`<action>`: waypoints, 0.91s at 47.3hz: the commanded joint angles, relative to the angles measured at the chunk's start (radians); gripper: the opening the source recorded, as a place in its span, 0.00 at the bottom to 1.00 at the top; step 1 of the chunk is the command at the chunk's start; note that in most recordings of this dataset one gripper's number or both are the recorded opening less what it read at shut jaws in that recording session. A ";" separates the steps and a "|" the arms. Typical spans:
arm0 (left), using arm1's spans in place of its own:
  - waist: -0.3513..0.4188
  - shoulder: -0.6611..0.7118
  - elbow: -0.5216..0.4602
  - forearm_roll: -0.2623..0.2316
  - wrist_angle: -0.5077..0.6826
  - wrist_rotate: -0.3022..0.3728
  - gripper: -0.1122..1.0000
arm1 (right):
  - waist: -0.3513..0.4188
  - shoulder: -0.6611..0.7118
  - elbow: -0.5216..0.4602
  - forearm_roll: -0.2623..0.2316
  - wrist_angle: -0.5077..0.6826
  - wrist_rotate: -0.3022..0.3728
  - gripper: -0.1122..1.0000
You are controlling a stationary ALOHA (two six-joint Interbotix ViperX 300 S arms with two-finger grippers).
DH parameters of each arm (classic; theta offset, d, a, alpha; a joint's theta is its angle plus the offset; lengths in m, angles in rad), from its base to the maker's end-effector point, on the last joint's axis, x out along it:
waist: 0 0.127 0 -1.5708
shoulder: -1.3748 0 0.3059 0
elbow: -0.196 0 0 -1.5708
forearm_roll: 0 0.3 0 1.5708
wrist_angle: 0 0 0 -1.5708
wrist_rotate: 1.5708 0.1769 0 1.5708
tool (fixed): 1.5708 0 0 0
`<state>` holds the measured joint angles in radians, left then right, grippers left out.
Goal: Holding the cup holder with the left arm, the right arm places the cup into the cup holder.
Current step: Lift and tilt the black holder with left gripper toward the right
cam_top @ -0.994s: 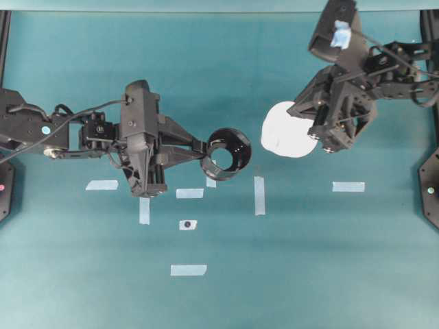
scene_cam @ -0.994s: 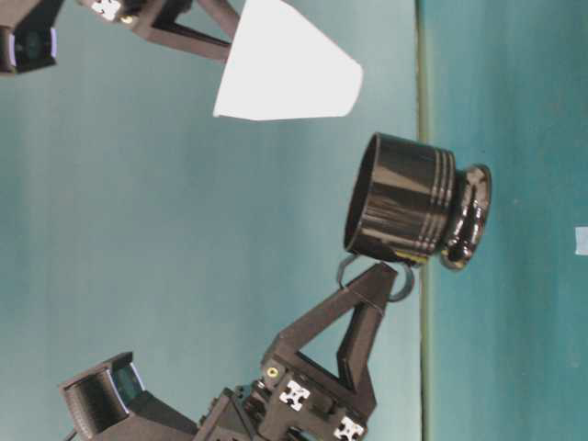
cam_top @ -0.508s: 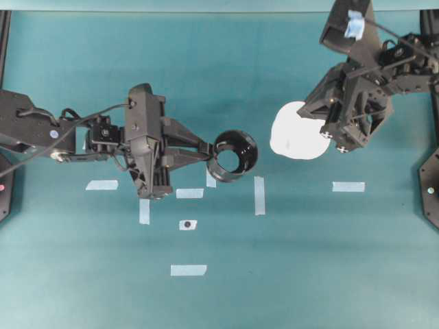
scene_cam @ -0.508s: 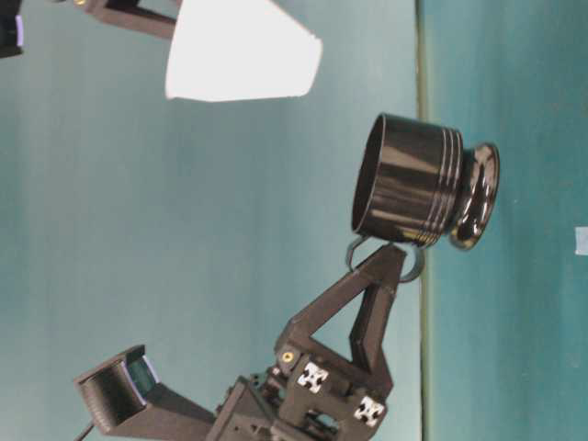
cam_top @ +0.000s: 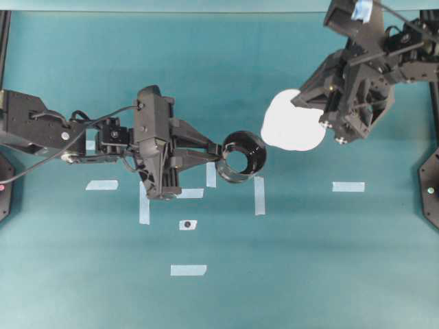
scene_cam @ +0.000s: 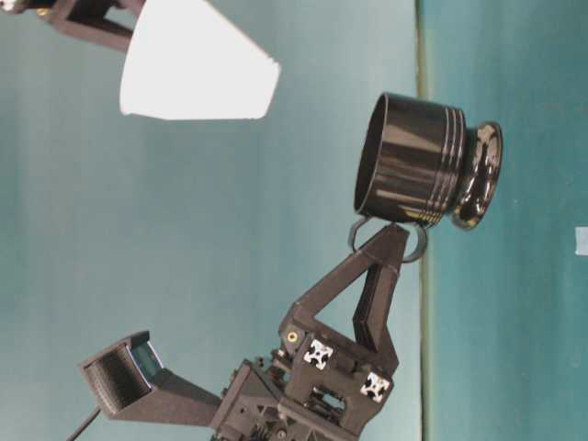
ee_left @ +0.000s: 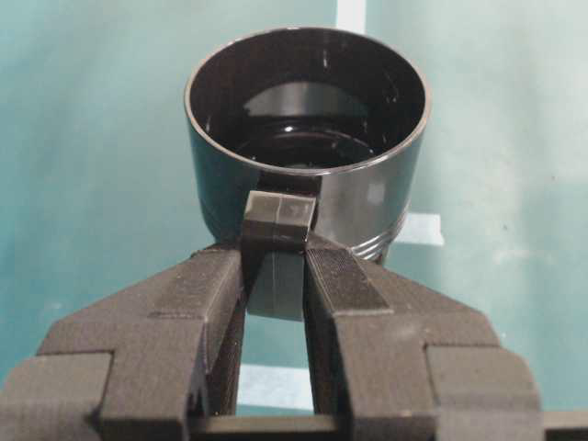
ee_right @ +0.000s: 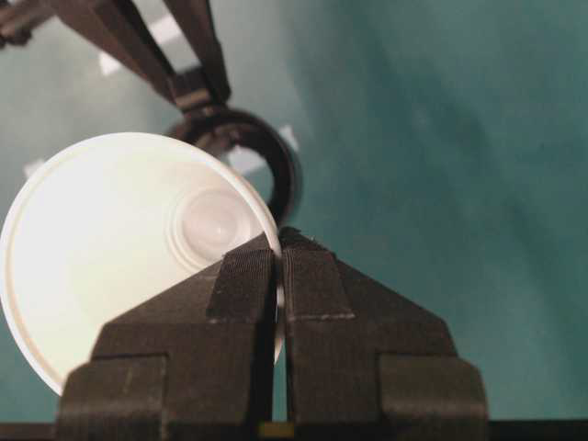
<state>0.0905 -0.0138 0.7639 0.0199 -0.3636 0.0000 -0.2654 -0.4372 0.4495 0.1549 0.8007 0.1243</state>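
Both arms shifted — left pincer (ee_left: 276, 276) clamps cup holder (ee_left: 308, 138) handle, right pincer (ee_right: 278, 266) pinches cup (ee_right: 119, 248) rim.

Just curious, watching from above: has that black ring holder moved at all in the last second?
Yes. In the overhead view the cup holder has slid right, toward the upright tape strip.

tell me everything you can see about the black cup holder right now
The cup holder is a glossy black, mug-like cylinder with an open top, fine grooves around its lower wall and a flared foot. It looks like hard plastic and is empty. The left gripper holds it upright above the teal table, its fingers pinching the stubby side handle. Nothing else touches it; the white cup hangs apart to one side.
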 commanded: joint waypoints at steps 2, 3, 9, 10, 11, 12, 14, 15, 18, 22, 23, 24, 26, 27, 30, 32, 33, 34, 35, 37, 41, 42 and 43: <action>-0.008 -0.009 -0.025 0.002 -0.012 -0.002 0.30 | 0.005 -0.006 -0.077 0.003 0.040 0.009 0.13; -0.008 -0.009 -0.025 0.002 -0.012 -0.002 0.30 | 0.005 -0.005 -0.083 0.005 0.049 0.009 0.13; -0.008 -0.011 -0.028 0.002 -0.012 -0.002 0.30 | 0.005 0.003 -0.087 0.003 0.077 0.009 0.13; -0.009 -0.009 -0.029 0.002 -0.012 -0.002 0.30 | 0.005 0.008 -0.083 0.003 0.075 0.009 0.13; -0.008 -0.009 -0.029 0.002 -0.012 -0.002 0.30 | 0.005 0.011 -0.078 0.005 0.072 0.009 0.13; -0.008 -0.009 -0.029 0.002 -0.012 -0.002 0.30 | 0.008 0.015 -0.074 0.005 0.067 0.009 0.13; -0.008 -0.009 -0.032 0.002 -0.014 -0.002 0.30 | 0.014 0.025 -0.063 0.003 0.052 0.009 0.13; -0.008 -0.009 -0.034 0.002 -0.015 0.000 0.30 | 0.018 0.031 -0.060 0.005 0.044 0.009 0.13; -0.008 -0.009 -0.035 0.002 -0.018 0.000 0.30 | 0.034 0.051 -0.048 0.005 0.006 0.009 0.13; -0.008 -0.009 -0.037 0.002 -0.026 0.000 0.30 | 0.044 0.074 -0.040 0.006 -0.023 0.009 0.13; -0.008 -0.009 -0.037 0.002 -0.028 0.000 0.30 | 0.046 0.080 -0.040 0.006 -0.029 0.009 0.13; -0.008 -0.009 -0.037 0.002 -0.031 0.000 0.30 | 0.048 0.086 -0.038 0.008 -0.034 0.009 0.13; -0.008 -0.009 -0.037 0.002 -0.035 0.000 0.30 | 0.051 0.095 -0.037 0.009 -0.038 0.009 0.13; -0.008 -0.008 -0.037 0.003 -0.037 0.000 0.30 | 0.052 0.100 -0.035 0.011 -0.041 0.009 0.13; -0.008 -0.008 -0.037 0.003 -0.043 0.000 0.30 | 0.057 0.112 -0.029 0.011 -0.048 0.009 0.13; -0.008 -0.008 -0.037 0.002 -0.044 0.000 0.30 | 0.058 0.121 -0.025 0.009 -0.054 0.009 0.13; -0.008 -0.006 -0.037 0.002 -0.046 0.000 0.30 | 0.058 0.124 -0.021 0.009 -0.058 0.009 0.13; -0.008 -0.006 -0.038 0.003 -0.048 0.000 0.30 | 0.058 0.129 -0.017 0.009 -0.066 0.009 0.13; -0.008 -0.008 -0.038 0.002 -0.048 0.000 0.30 | 0.060 0.132 -0.015 0.009 -0.072 0.009 0.13; -0.008 -0.008 -0.038 0.002 -0.049 0.000 0.30 | 0.061 0.137 -0.008 0.009 -0.086 0.009 0.13; -0.009 -0.006 -0.038 0.002 -0.055 0.000 0.30 | 0.064 0.146 0.003 0.009 -0.117 0.009 0.13; -0.011 -0.006 -0.038 0.002 -0.057 0.000 0.30 | 0.064 0.147 0.008 0.011 -0.124 0.009 0.13; -0.011 -0.006 -0.038 0.002 -0.058 0.000 0.30 | 0.064 0.149 0.011 0.011 -0.129 0.009 0.13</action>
<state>0.0844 -0.0077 0.7470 0.0184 -0.4050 0.0000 -0.2056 -0.2853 0.4648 0.1626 0.6980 0.1243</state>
